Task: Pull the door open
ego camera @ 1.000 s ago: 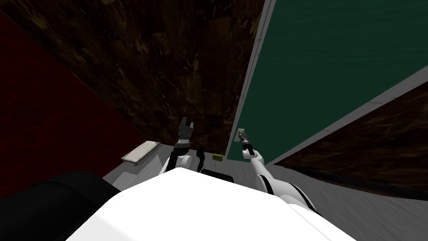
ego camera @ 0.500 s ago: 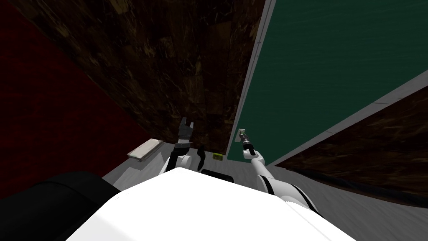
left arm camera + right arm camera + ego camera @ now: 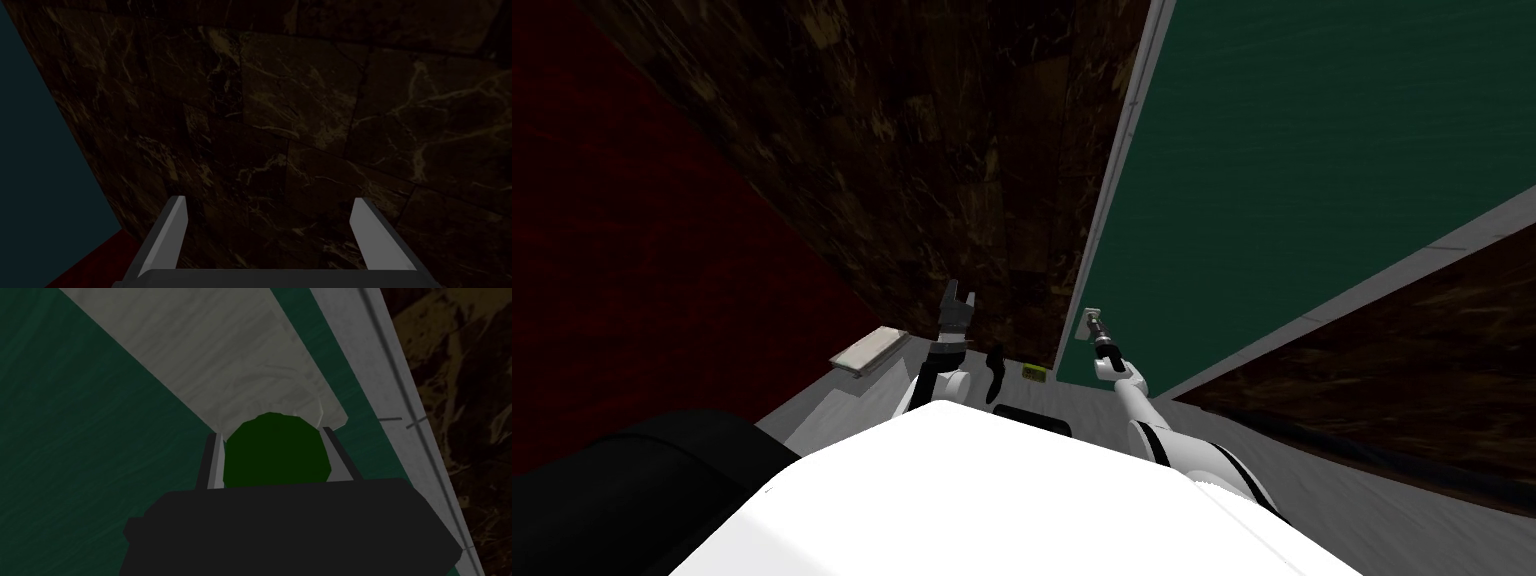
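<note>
Right gripper (image 3: 272,433) is clamped on a dark green round knob (image 3: 275,450). Its 2 fingers (image 3: 214,458) press opposite sides of the knob, set narrow, with the knob filling the gap between them. The knob stands out from a light grey handle plate (image 3: 215,363). The plate is mounted on the dark green door (image 3: 75,463), close to the door's edge that runs along the light grey frame (image 3: 380,363). In the head view the right arm is stretched forward, with the gripper at the plate, low on the door near its left edge. The frame strip lies between the door and a dark brown marbled wall (image 3: 912,150). Left gripper (image 3: 958,297) is raised in front of that marbled wall, well apart from the door. The left wrist view shows its 2 fingers (image 3: 170,235) spread wide, facing the wall. A dark red wall (image 3: 612,250) stands to the left. Grey floor (image 3: 842,405) runs along the foot of the walls. A flat light grey slab (image 3: 869,349) lies by the foot of the red wall. A small yellow-green item (image 3: 1032,372) sits near the door's lower corner; I cannot tell what it is.
</note>
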`<state>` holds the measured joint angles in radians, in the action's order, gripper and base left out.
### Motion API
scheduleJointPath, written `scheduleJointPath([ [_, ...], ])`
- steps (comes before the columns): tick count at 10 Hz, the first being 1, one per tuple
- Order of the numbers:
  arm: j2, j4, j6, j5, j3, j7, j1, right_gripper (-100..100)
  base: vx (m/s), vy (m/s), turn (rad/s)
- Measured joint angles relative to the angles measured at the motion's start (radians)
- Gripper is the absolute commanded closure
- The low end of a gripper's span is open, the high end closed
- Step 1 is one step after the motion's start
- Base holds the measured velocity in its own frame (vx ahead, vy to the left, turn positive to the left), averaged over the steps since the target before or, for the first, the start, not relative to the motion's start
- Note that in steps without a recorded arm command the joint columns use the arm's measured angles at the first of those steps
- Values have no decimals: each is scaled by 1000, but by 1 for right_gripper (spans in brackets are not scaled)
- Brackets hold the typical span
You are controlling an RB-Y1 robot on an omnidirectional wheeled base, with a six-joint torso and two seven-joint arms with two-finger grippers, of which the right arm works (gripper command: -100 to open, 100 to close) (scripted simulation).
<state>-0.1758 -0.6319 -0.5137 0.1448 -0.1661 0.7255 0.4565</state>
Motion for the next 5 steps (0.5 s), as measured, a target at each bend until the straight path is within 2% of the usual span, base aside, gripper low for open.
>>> scheduleJointPath([
  [5,-7,5,0,-36,2,-116,-1,100,-35,-20,65],
])
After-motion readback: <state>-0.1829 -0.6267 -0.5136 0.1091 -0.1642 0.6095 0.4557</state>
